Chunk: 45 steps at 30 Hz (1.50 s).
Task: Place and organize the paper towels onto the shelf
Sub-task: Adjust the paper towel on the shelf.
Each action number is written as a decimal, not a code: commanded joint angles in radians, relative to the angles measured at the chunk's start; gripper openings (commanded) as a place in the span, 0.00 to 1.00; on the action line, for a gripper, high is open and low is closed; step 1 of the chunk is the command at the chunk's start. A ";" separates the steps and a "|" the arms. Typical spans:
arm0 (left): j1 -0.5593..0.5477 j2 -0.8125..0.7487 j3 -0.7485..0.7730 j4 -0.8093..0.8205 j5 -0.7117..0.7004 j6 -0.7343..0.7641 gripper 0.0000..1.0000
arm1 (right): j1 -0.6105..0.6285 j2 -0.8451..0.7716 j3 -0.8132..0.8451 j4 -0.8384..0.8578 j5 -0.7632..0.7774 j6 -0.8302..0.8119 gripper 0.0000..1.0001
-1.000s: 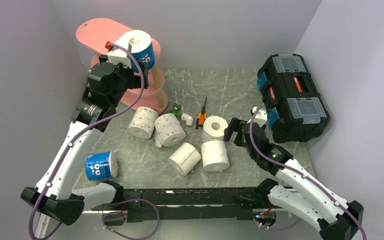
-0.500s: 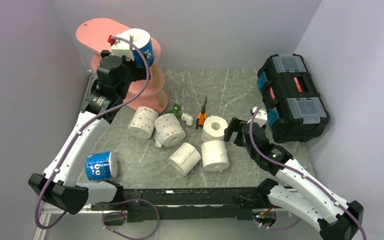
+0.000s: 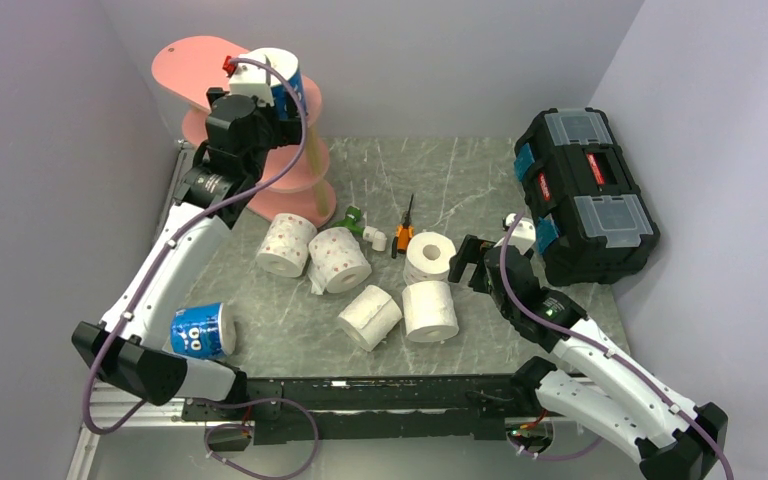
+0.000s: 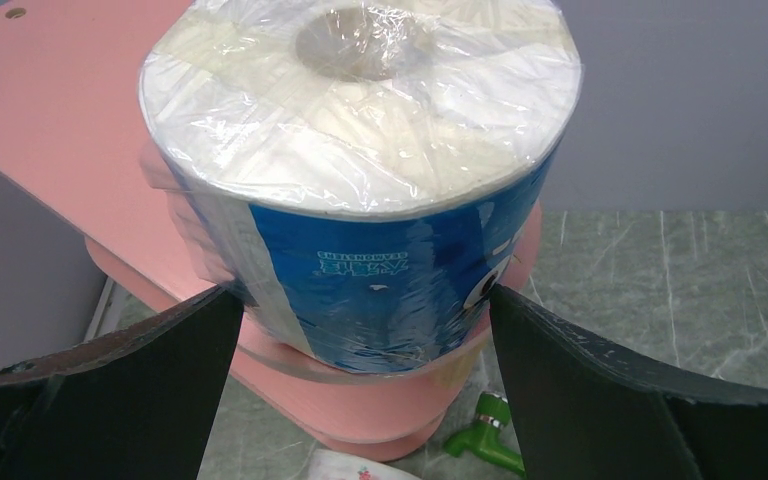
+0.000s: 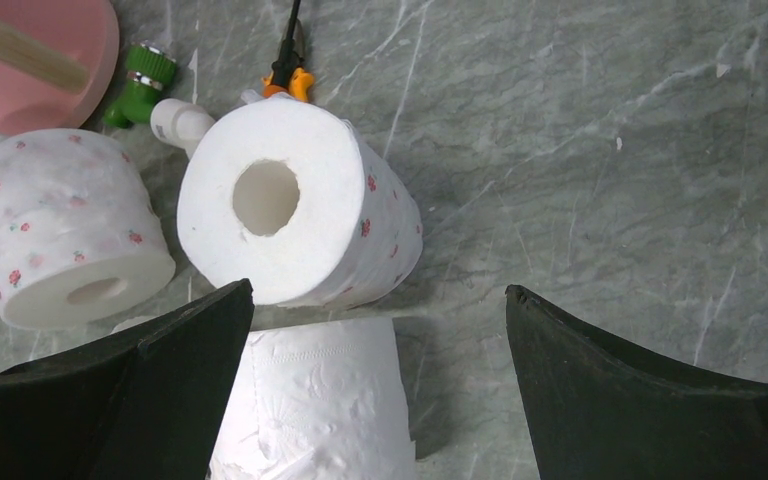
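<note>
A blue-wrapped paper towel stands upright at the right end of the pink shelf's top board. My left gripper is open and straddles its lower part, fingertips right at its sides. A second blue roll lies by the left arm. Two pink-dotted rolls and three more lie mid-table. My right gripper hangs open just to the right of a plain roll and a dotted roll.
A black toolbox stands at the right edge of the table. A green-and-white plastic tool and an orange-handled screwdriver lie behind the rolls, near the shelf's foot. Grey walls close in on three sides.
The left arm has stretched back over the shelf, and the blue-wrapped roll has shifted with it farther onto the top board. The right arm has not moved.
</note>
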State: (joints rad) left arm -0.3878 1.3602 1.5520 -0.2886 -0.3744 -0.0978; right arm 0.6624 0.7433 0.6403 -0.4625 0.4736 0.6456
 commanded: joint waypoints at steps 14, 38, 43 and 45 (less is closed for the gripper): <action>0.026 0.095 0.082 0.097 -0.075 0.025 0.99 | -0.003 0.001 0.039 0.019 0.031 -0.022 0.99; 0.096 0.149 0.114 0.099 -0.042 0.007 0.99 | -0.009 0.011 0.041 0.021 0.040 -0.028 0.99; 0.104 0.170 0.139 0.086 -0.049 0.010 0.99 | -0.010 0.011 0.041 0.019 0.042 -0.027 0.99; 0.108 0.172 0.140 0.085 -0.045 0.006 0.99 | -0.011 0.010 0.041 0.020 0.042 -0.029 0.99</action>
State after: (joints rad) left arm -0.2920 1.5230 1.6463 -0.2253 -0.4171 -0.0906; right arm 0.6559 0.7578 0.6403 -0.4625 0.4931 0.6308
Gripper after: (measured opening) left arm 0.994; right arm 0.992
